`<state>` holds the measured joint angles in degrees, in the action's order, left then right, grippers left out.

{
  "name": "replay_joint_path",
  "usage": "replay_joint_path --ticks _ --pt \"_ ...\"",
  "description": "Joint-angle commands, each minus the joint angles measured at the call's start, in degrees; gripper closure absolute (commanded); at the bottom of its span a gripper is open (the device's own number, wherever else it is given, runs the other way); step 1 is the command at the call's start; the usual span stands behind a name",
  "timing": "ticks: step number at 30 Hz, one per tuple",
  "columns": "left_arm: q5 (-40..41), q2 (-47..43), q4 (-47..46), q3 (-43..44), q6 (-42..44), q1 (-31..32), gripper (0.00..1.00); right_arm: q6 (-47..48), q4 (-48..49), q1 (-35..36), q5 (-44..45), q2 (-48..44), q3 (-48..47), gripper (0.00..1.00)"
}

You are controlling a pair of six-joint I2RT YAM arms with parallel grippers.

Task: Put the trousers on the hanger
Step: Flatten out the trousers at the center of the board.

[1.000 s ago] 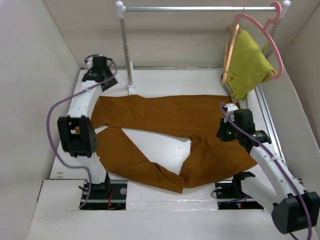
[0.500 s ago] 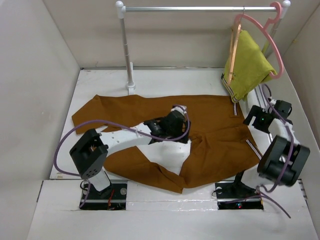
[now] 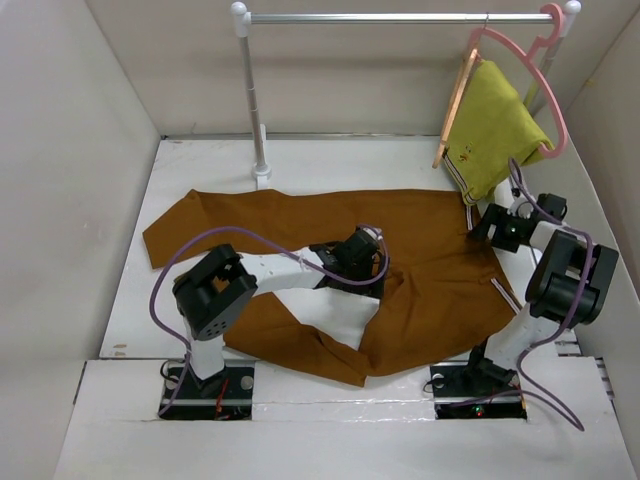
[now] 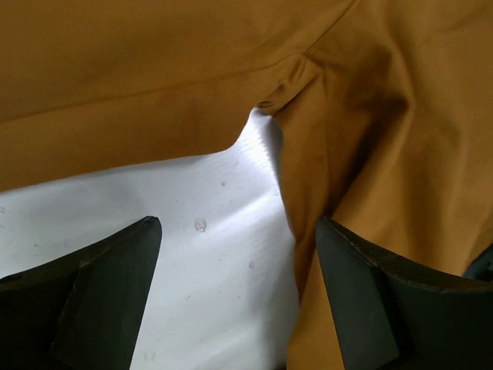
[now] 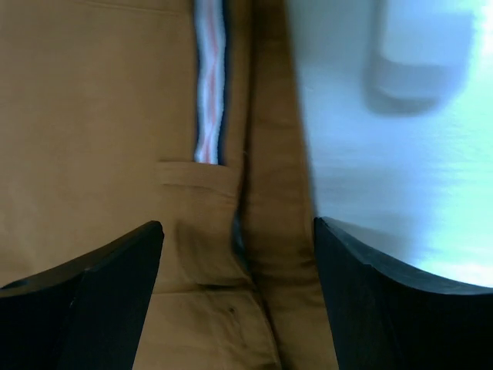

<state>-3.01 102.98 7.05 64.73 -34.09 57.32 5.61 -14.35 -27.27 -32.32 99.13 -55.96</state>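
White table (image 3: 350, 160), trousers (image 3: 400, 215) flat; left gripper (image 4: 237, 230), right gripper (image 5: 237, 230) wide open, empty.

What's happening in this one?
Neither arm holds anything yet. The trousers lie spread flat on the table. The left gripper is open over their crotch; the right gripper is open over the striped waistband at the right edge. The wooden hanger hangs on the rail beside a yellow-green garment, untouched.

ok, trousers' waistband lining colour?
Lining white with red and dark stripes; best in right wrist view.
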Motion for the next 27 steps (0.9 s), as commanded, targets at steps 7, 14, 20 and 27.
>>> replay_joint_path --ticks 7,14,20,27 --pt "2.39 -3.13 -0.98 -3.37 0.16 -0.63 0.28 -5.52 11.61 2.39 -7.76 -5.34 12.7 0.72" --pt "0.28 -3.57 -2.13 -4.79 0.16 -0.63 0.29 -12.89 10.67 -0.41 -0.41 -21.41 19.04 1.0" --pt "0.81 -6.91 -1.51 -4.61 1.13 -0.63 0.28 -12.38 -2.16 -9.37 12.34 -33.65 14.85 1.0" --pt "7.46 -12.35 2.61 -3.12 2.36 -2.2 0.28 -10.09 -8.5 -13.87 18.16 -22.68 0.08 1.0"
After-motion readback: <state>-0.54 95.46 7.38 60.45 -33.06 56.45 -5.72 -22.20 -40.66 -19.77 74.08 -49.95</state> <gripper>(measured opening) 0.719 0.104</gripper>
